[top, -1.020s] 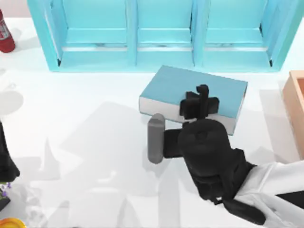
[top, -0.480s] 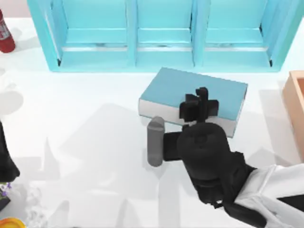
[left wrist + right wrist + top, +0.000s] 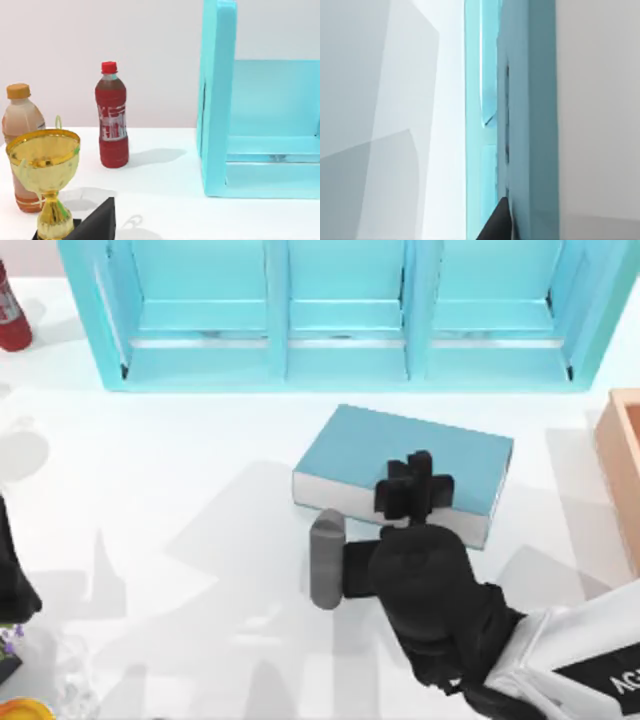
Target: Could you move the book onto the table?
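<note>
Top view: the book (image 3: 400, 455) lies flat, or close to it, on the white table (image 3: 180, 490), just in front of the light-blue shelf unit (image 3: 340, 310) and below its middle and right compartments. Its long axis runs roughly left to right, tilted a little, with the white page block facing the near edge. The right gripper (image 3: 412, 488) sits over the book's near long edge, and the right arm reaches in from the near right corner, so it is much the nearer arm. The fingers look clamped across that edge, pinching the book. The left arm is parked at the table's left edge.

Left wrist view: a red bottle (image 3: 111, 116), an orange-capped bottle (image 3: 21, 145) and a gold trophy (image 3: 44, 175) stand beside the shelf's end wall.

Right wrist view: the book's blue cover (image 3: 532, 100) runs close along a dark fingertip (image 3: 497, 222), touching it.
</note>
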Controlling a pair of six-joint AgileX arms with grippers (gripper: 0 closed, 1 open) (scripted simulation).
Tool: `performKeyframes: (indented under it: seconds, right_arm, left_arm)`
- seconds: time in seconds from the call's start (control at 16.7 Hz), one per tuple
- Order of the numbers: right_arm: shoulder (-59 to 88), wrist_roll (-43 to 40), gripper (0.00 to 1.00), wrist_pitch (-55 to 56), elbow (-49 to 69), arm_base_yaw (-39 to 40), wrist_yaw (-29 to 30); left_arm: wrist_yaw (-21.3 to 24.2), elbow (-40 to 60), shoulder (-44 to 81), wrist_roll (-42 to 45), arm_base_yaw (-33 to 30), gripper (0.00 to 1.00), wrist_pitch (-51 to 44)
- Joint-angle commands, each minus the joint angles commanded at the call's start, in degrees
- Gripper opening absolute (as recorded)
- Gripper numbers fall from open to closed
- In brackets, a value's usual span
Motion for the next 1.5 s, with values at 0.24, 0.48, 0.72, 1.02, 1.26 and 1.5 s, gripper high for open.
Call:
performKeyframes:
  seconds: [0.24, 0.48, 0.72, 1.02, 1.26, 1.5]
  right_arm:
    - [0.33, 0.0, 0.0, 0.45, -0.08, -0.04, 0.05]
    - [0.33, 0.0, 0.3, 0.45, -0.08, -0.04, 0.05]
    - [0.33, 0.0, 0.6, 0.45, -0.08, -0.04, 0.05]
    - [0.33, 0.0, 0.98, 0.45, -0.08, -0.04, 0.05]
    - [0.33, 0.0, 1.0, 0.45, -0.08, -0.04, 0.05]
    - [0.33, 0.0, 1.0, 0.45, -0.08, -0.04, 0.05]
  left_arm:
    - [0.0, 0.0, 0.0, 0.0, 0.0, 1.0, 0.0]
    - [0.0, 0.0, 0.0, 0.0, 0.0, 1.0, 0.0]
    - [0.0, 0.0, 0.0, 0.0, 0.0, 1.0, 0.0]
    - [0.0, 0.0, 0.0, 0.0, 0.0, 1.0, 0.0]
    - [0.0, 0.0, 0.0, 0.0, 0.0, 1.0, 0.0]
    - [0.0, 0.0, 0.0, 0.0, 0.0, 1.0, 0.0]
